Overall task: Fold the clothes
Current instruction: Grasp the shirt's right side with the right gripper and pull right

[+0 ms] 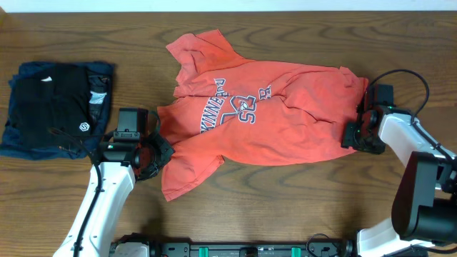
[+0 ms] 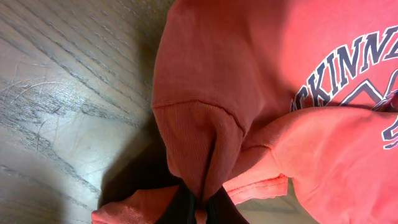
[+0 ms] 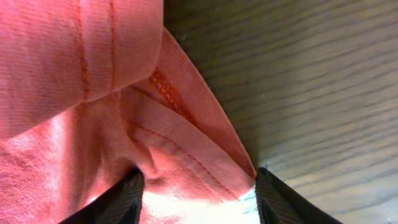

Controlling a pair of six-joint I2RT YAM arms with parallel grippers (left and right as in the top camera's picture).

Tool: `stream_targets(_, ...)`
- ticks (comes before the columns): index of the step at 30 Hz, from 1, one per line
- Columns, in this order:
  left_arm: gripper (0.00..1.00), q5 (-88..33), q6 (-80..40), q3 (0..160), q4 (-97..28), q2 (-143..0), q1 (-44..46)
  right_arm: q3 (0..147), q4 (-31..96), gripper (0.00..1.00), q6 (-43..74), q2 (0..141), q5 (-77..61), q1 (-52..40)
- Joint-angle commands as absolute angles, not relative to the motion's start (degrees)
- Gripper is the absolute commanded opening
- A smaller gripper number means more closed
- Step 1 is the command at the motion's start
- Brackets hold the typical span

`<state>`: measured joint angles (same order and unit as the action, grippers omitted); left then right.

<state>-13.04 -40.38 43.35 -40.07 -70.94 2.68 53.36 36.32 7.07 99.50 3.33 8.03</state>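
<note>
The left gripper (image 1: 160, 150) has its two dark fingers (image 2: 180, 208) pressed together on a fold of the coral-red T-shirt (image 1: 271, 121). It sits at 8 o'clock on the shirt's outline. The left wrist view shows what the overhead view does not: the pinched piece is the ribbed collar band (image 2: 193, 143), drawn into a narrow vertical pleat between the fingers.

The right gripper (image 1: 355, 134) sits at 3 o'clock on the shirt. In the right wrist view its two fingers (image 3: 118, 202) stand apart, and the stitched hem (image 3: 186, 149) is bunched across the gap between them. I cannot tell whether they are clamping it.

Only the overhead view shows the one T-shirt whole. It lies chest-up and rumpled at the middle of the wooden table (image 1: 300, 214). The white-and-navy lettering (image 1: 228, 107) runs sideways, one sleeve points to 11 o'clock, and a lower flap hangs toward 7 o'clock.

The same view alone shows two folded garments stacked at 9 o'clock, well apart from the shirt. A black garment (image 1: 50, 107) with a small white logo lies on a navy-blue garment (image 1: 18, 146). The count is two grippers, one shirt and two folded pieces.
</note>
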Motion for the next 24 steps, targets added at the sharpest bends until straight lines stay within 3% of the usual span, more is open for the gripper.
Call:
stream_targets(1,0.06,-11.9,-39.4,43.1,-40.2,-71.2,2.5,50.4,35.5,0.37,7.7,100.4,3.2,8.2)
stream_targets(2,0.06,-11.9,-39.4,43.1,-40.2,-71.2,2.5,50.4,35.6,0.15,7.7,100.4,3.2,8.2)
stream_targets(3,0.06,-11.9,-39.4,43.1,-40.2,-71.2,2.5,50.5,35.6,0.01,7.7,100.4,3.2,8.2)
stream_targets(9,0.06,-11.9,-39.0,43.4,-39.9,-70.8,2.5,57.7,48.0,0.01,9.8,97.6,2.7,8.5)
stream_targets(17,0.06,-11.9,-35.4,48.6,-37.3,-68.7,2.5,85.0,73.3,0.01,9.6,94.5,2.5,12.5)
stream_targets(24,0.06,-11.6,-35.4,48.7,-39.7,-68.5,2.5,86.4,82.3,0.01,7.6,94.8,3.2,14.2)
